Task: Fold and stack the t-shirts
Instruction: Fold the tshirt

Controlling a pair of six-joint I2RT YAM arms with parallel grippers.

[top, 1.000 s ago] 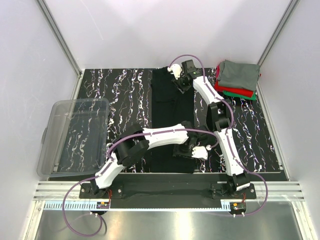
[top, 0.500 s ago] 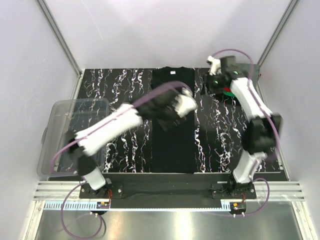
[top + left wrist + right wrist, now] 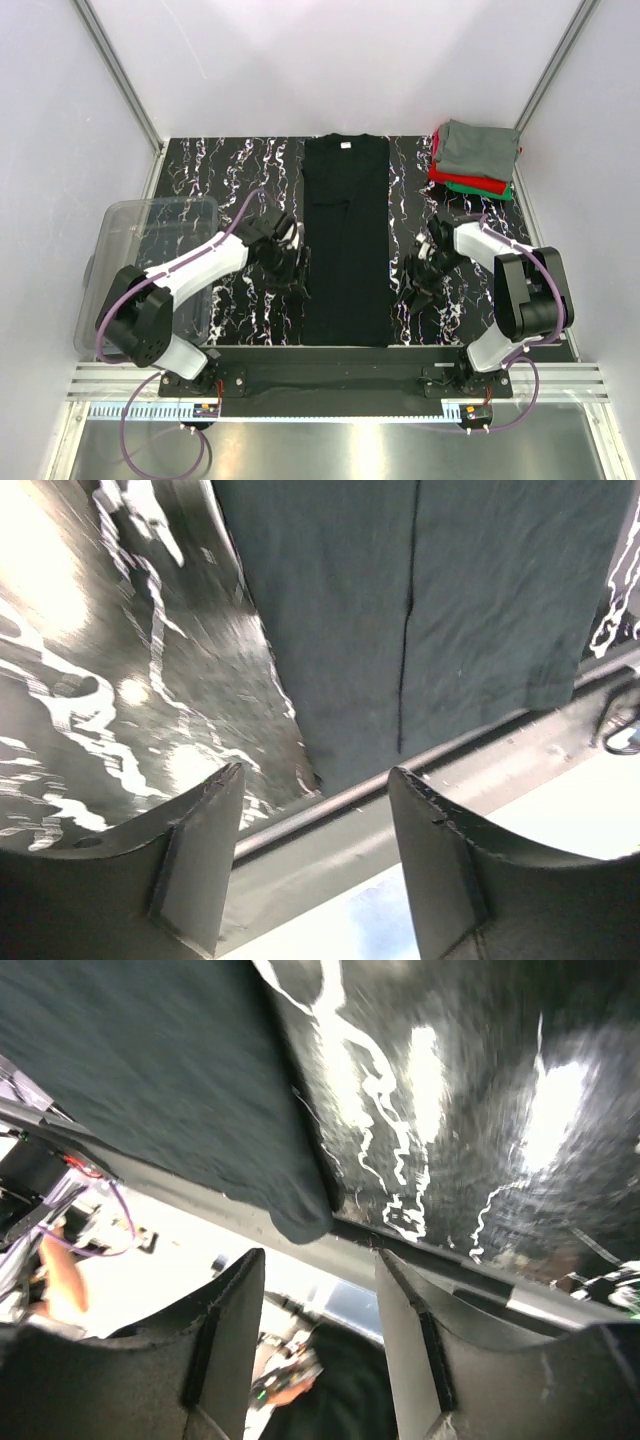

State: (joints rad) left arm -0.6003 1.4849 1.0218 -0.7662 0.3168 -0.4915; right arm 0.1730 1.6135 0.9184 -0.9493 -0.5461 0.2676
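Marbled table (image 3: 230,170), flat black t-shirt (image 3: 345,240); left gripper (image 3: 294,267), right gripper (image 3: 415,284) spread

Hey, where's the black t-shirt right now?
In the top view, the black t-shirt lies in a long strip down the middle of the table, between the left gripper and right gripper; the folded stack sits at the far right.

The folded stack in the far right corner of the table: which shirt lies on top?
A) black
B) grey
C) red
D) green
B: the grey shirt lies on top; the red shirt and the green shirt show only as edges beneath it.
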